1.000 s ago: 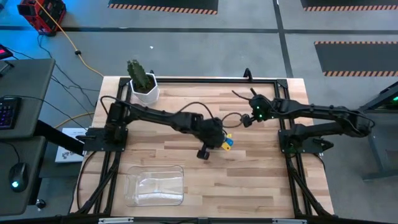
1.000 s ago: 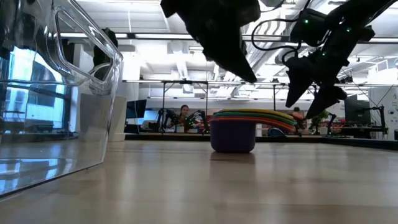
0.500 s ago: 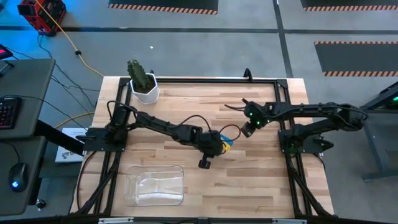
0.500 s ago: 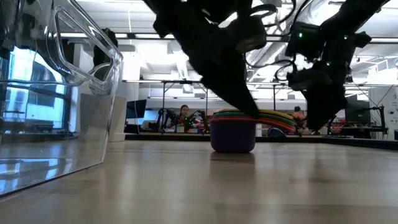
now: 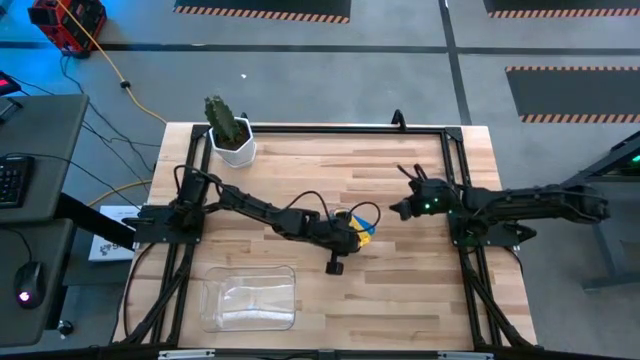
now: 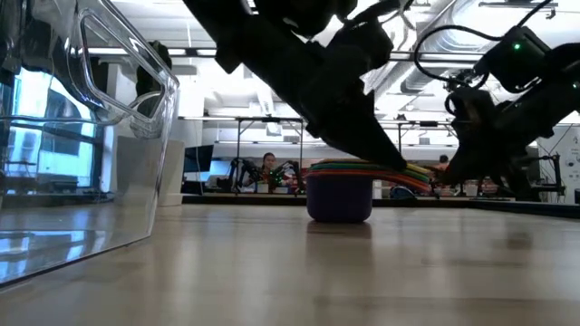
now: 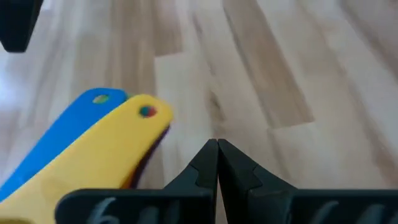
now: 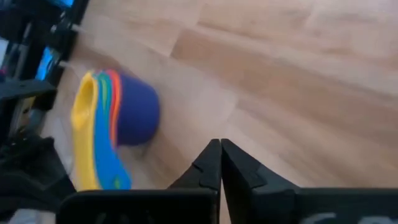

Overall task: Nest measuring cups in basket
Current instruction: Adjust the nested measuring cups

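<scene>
Near the middle of the wooden table (image 5: 400, 300) sits the stack of measuring cups (image 6: 343, 188), nested one inside another, the dark blue cup outermost and the yellow, orange, red and green rims showing above it. Their handles fan out to one side, the yellow one lying over the light blue one.

The left gripper (image 7: 217, 149) hangs low just beside those handles, its two dark fingers pressed together with nothing between them. From the low view its arm slants down until the tips come right to the rim of the stack; whether they touch it I cannot tell.

The right gripper (image 8: 220, 148) waits on the far side of the cups from the left arm, near them but apart, its fingers also closed on nothing, pointing toward the stack.

The clear basket (image 5: 250, 296) lies well apart from the cups, toward the table's front edge on the left arm's side. A white pot with a cactus (image 5: 231, 133) stands at the back corner, well away from the cups
</scene>
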